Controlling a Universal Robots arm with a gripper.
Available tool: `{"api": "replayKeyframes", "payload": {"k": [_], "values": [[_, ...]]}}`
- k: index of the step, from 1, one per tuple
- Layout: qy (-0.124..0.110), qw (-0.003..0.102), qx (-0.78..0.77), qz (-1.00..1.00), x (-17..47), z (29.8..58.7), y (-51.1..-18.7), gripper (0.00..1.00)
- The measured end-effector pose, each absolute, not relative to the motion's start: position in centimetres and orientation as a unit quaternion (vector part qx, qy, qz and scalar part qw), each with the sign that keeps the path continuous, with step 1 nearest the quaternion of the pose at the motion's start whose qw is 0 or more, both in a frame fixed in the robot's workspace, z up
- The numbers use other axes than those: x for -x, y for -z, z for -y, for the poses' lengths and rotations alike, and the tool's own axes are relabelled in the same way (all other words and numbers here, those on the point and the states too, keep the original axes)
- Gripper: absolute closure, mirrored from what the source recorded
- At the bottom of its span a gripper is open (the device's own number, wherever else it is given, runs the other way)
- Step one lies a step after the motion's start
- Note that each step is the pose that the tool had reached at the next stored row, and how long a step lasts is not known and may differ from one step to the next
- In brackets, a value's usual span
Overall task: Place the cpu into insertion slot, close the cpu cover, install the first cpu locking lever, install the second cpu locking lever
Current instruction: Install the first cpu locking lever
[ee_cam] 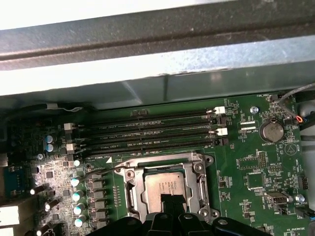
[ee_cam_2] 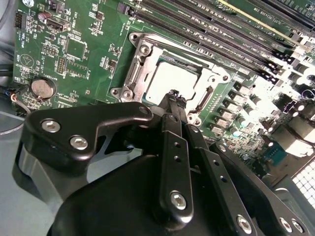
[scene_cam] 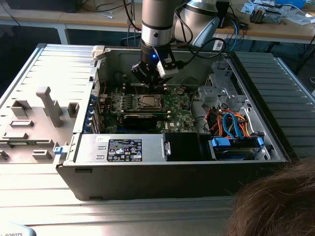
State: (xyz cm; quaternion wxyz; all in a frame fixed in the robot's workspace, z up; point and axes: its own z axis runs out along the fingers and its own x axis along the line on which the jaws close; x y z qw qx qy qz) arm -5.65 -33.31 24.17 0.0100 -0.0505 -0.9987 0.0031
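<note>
One cpu (ee_cam: 162, 184), several memory slots (ee_cam: 147, 124)

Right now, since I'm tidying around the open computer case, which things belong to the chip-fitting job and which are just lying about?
Job: chip; cover frame, lying over it; gripper, at the chip's edge.
Lying about: memory slots; coin battery; coloured cables.

Computer case (scene_cam: 147, 179) on ribbed table (scene_cam: 123, 214)
</note>
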Motion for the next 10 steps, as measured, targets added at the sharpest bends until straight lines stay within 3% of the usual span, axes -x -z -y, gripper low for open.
{"api": "replayKeyframes", "payload": {"k": [10], "values": [[-0.003,0.01,0.04,0.999,5.65,33.31,-24.17,0.89]]}}
